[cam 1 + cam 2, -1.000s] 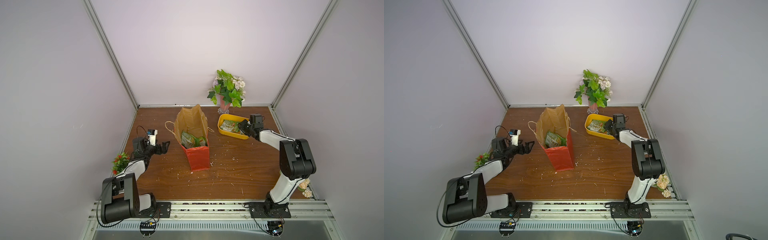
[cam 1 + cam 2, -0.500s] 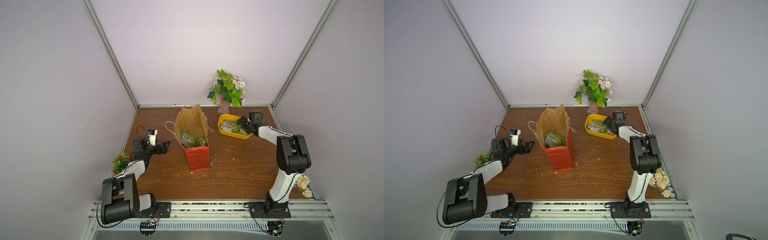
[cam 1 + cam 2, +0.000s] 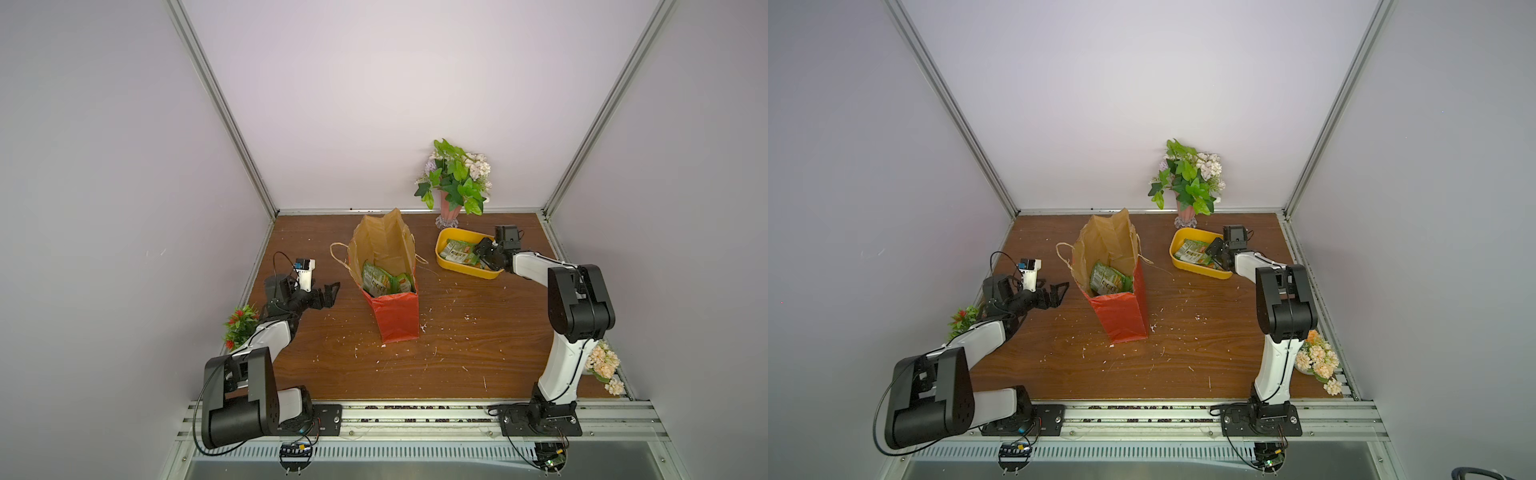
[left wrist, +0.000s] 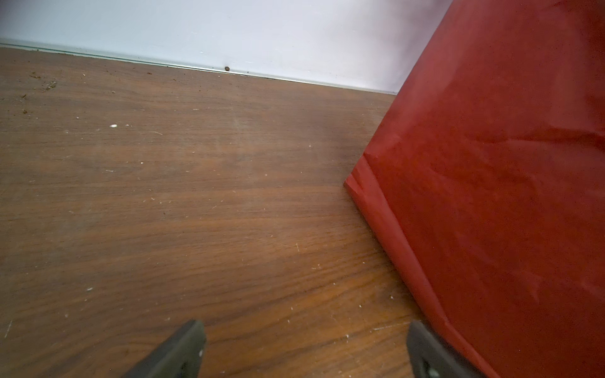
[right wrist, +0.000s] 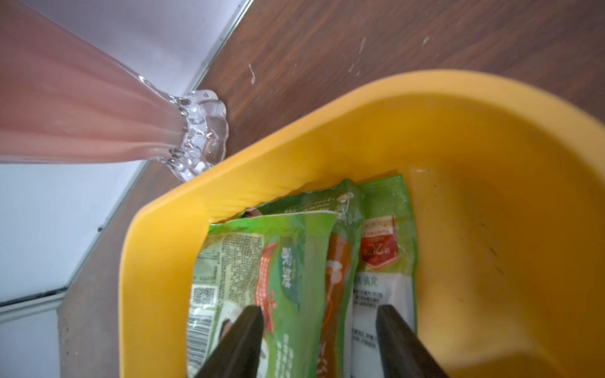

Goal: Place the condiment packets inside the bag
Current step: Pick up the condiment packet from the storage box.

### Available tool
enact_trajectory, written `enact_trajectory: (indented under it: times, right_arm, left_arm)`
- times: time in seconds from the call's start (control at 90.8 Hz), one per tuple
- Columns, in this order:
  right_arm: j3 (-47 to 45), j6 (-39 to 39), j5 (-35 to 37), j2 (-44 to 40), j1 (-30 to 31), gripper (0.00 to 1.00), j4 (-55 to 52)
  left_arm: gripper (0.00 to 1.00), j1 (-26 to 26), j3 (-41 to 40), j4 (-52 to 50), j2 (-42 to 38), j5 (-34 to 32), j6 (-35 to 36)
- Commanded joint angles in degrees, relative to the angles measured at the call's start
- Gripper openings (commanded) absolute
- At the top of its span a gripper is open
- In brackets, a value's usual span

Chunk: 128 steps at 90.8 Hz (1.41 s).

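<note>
— Where are the condiment packets [image 5: 294, 261]?
— Some lie in the yellow tub [image 3: 461, 271] at the far right. Others stand inside the red paper bag [image 3: 397, 320] in the middle of the bench [image 3: 457, 353].
— And the arms?
— The left pincer [image 3: 330, 295] gapes wide and empty, just left of the bag. The right pincer [image 5: 319, 308] is half apart over the tub's packets; whether it grips one, I cannot tell.

— Where do my two top views sit?
— High above the near edge, side by side, looking down and toward the far side. Both top views share the whole table [image 3: 457, 353].
— And my wrist cameras?
— The left one looks low across the table, close beside the bag [image 4: 491, 163]. The right one looks down, very near, into the yellow tub [image 5: 458, 147].
</note>
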Motion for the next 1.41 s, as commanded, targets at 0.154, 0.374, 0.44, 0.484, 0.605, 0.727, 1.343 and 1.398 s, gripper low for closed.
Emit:
enact_trajectory:
  times: [0.154, 0.374, 0.44, 0.484, 0.605, 0.727, 1.343, 1.398]
  right_arm:
    - [3.8, -2.3, 1.0, 0.2, -0.1, 0.51, -0.9]
    - [4.2, -4.5, 3.8, -2.4, 0.0, 0.66, -3.9]
    - [4.3, -4.5, 3.4, -2.3, -0.1, 0.66, -3.9]
    - [4.6, -4.3, 2.8, -2.1, -0.1, 0.65, -3.9]
    - [4.6, -4.0, 1.6, -1.4, -0.1, 0.62, -3.0]
    - [4.7, -4.9, 2.1, -1.6, 0.6, 0.56, -2.7]
    - [6.1, -4.7, 0.5, 0.7, 1.0, 0.18, -1.3]
    - [6.1, -4.3, -0.1, 1.1, 1.0, 0.17, -0.8]
  left_arm:
    - [0.99, 0.6, -0.5, 0.7, -0.5, 1.1, 0.7]
    - [0.99, 0.6, -0.5, 0.8, -0.3, 1.3, 0.7]
    - [0.99, 0.6, -0.5, 0.7, -0.3, 1.3, 0.7]
    - [0.99, 0.6, -0.5, 0.7, -0.3, 1.2, 0.7]
    - [0.99, 0.6, -0.6, 0.8, -0.5, 1.3, 0.8]
    - [0.99, 0.6, -0.7, 0.9, -0.4, 1.3, 0.8]
    - [0.99, 0.6, -0.7, 1.0, -0.8, 1.2, 0.8]
    - [0.99, 0.6, -0.8, 1.0, -0.8, 1.2, 0.8]
